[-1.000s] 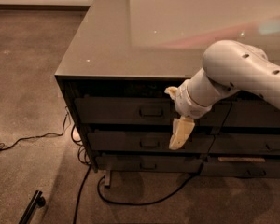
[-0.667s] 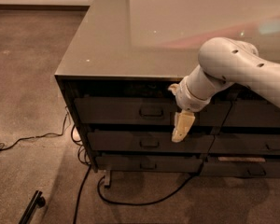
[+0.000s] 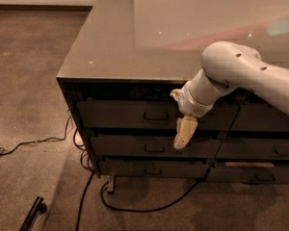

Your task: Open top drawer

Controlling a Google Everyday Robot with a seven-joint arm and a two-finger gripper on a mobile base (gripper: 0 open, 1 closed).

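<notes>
Far out to the left of the cabinet [image 3: 111,52], a thin cable [image 3: 33,141] trails across the brown floor [image 3: 29,81] toward the cabinet's left foot. Nearer to me, also left of the cabinet and low on the floor, lies a short dark bar [image 3: 32,213]; I cannot make out what it is. A second, thicker cable [image 3: 149,209] loops on the floor just in front of the cabinet's base.

The cabinet is a low, dark unit with a glossy top that catches pale and reddish reflections toward its right side. In the left half of its face sit three stacked drawers. The top drawer [image 3: 120,114] is the highest of them, directly under the cabinet's top edge. Its tall flat front looks pushed in, level with the fronts below, and its small loop handle [image 3: 156,114] sits at its centre. Under it come the middle drawer [image 3: 135,147] and the bottom drawer [image 3: 154,168], both slimmer.

Just right of that handle, the gripper [image 3: 182,139] hangs in front of the cabinet's face. It is pale yellow and points downward, its tip over the front of the middle drawer. It is open, and I see nothing in its hold. The white arm [image 3: 241,73] reaches in from the cabinet's right side, crossing over the front edge of the top. Behind it is the cabinet's right column of drawers [image 3: 274,150].
</notes>
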